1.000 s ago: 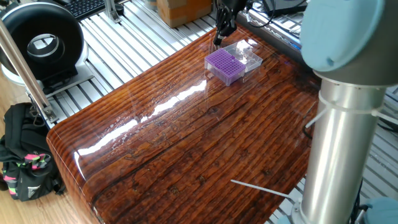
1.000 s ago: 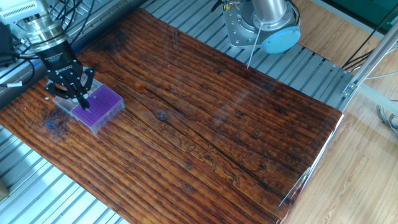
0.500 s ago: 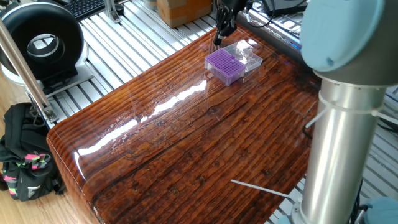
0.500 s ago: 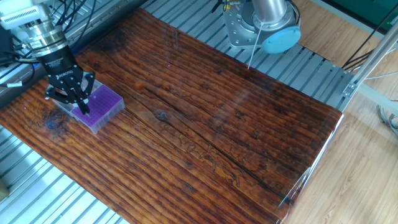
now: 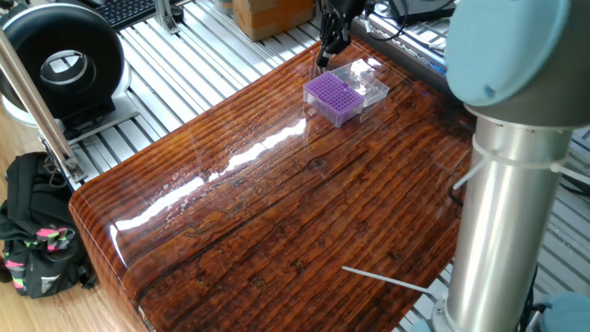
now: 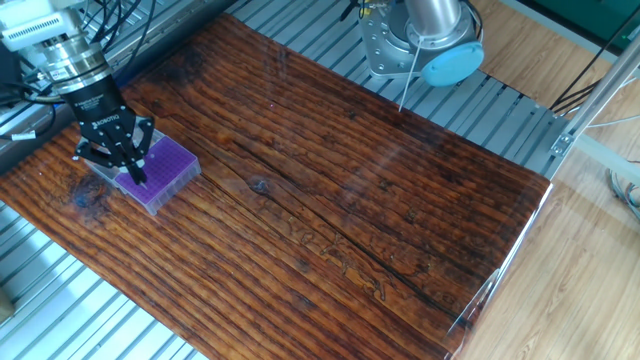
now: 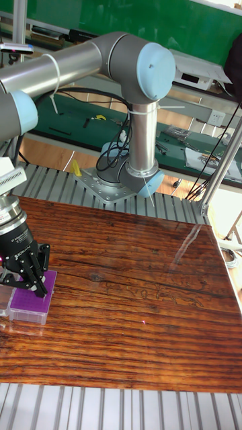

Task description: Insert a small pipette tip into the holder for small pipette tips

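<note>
Tall fixed view shows my gripper [image 7: 30,287] low over the purple rack [image 7: 31,304] at the table [image 7: 134,322] edge, fingers close together, though I cannot tell if they pinch a tip; next, I judge, a straight descent into one hole.

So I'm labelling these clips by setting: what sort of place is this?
Probably a robotics lab. A grey-and-blue robot arm is bolted beside a glossy wooden table on slotted aluminium framing, its black two-finger gripper over a small purple pipette-tip rack, with cluttered workbenches behind.
</note>
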You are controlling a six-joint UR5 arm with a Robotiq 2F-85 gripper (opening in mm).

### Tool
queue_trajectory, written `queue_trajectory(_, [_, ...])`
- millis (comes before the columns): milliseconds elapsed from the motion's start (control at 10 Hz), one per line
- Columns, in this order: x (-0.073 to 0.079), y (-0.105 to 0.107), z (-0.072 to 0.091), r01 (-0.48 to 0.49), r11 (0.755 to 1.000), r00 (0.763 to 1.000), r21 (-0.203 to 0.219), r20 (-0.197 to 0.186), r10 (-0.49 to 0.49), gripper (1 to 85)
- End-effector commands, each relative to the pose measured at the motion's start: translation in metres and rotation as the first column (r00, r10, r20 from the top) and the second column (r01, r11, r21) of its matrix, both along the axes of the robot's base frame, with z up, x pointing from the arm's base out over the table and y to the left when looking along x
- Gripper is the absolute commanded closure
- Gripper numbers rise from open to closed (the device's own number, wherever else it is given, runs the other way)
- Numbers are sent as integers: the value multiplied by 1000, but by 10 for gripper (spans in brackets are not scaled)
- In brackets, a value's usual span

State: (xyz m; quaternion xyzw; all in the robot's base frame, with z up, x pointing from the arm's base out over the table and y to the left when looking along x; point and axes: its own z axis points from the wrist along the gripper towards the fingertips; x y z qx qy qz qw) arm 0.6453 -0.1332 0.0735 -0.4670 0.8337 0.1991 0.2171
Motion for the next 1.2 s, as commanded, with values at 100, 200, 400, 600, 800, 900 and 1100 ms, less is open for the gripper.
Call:
queue_trajectory(100, [7,0,1,8,1000,1000,10,18,-8,847])
queue_trajectory(200, [8,0,1,7,1000,1000,10,20,-8,847])
queue_trajectory(400, [11,3,1,2,1000,1000,21,25,-2,847])
queue_trajectory(600, [7,-1,-4,1,1000,1000,10,8,-1,847])
queue_trajectory(800, [7,-4,-6,0,1000,1000,6,6,0,847])
queue_trajectory(900, [7,-5,-7,-1,1000,1000,2,9,1,847])
queue_trajectory(1100, [7,-7,-8,-4,1000,1000,-3,11,4,847])
